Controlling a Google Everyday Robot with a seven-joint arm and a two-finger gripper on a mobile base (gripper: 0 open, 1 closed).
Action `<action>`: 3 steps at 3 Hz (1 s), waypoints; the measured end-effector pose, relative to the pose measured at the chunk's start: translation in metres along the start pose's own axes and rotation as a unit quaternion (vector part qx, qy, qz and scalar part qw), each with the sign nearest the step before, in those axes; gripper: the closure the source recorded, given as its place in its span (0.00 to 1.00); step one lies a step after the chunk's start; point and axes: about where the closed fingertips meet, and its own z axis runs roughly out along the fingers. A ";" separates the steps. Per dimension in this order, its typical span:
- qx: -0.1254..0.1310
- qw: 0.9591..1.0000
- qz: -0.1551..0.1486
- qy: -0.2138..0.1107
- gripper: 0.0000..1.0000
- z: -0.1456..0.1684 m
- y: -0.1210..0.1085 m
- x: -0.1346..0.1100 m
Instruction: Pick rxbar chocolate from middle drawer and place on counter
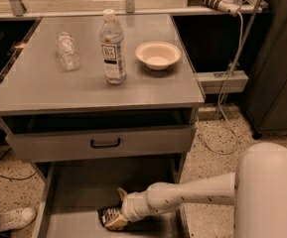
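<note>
The gripper (117, 209) sat low inside the open middle drawer (78, 185), at about 6 o'clock in the view. It was reached in by the white arm (192, 195) from the robot's rounded body at 4 o'clock. Its tan fingers (120, 193) stood apart, one tip pointing toward 12 o'clock and the other lying lower, toward 6 o'clock. The rxbar chocolate (106, 215) lay on the drawer floor at the gripper's 8 o'clock side, touching the lower finger. Whether the upper finger met the dark wrapper could not be told.

Above the open tray, the upper drawer front (48, 145) was shut, its black handle (105, 143) near the middle. The grey worktop (58, 86) spread across the upper half of the view. On it an upright water bottle (112, 46) stood near the centre. A second clear bottle (67, 51) lay on its side well apart from it, toward 9 o'clock. A pale bowl (158, 54) rested just beside the upright bottle at its 3 o'clock.

On the speckled floor (217, 143) at 3 o'clock a cable (232, 68) hung down past a white box on the wall. A white shoe (14, 217) showed at 8 o'clock, beside the drawer's outer wall.
</note>
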 end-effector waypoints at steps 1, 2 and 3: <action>0.000 1.000 0.000 0.000 1.00 0.000 0.000 0.000; 0.000 1.000 0.000 0.000 1.00 -0.006 0.001 -0.007; 0.000 1.000 0.000 0.000 1.00 -0.010 0.001 -0.011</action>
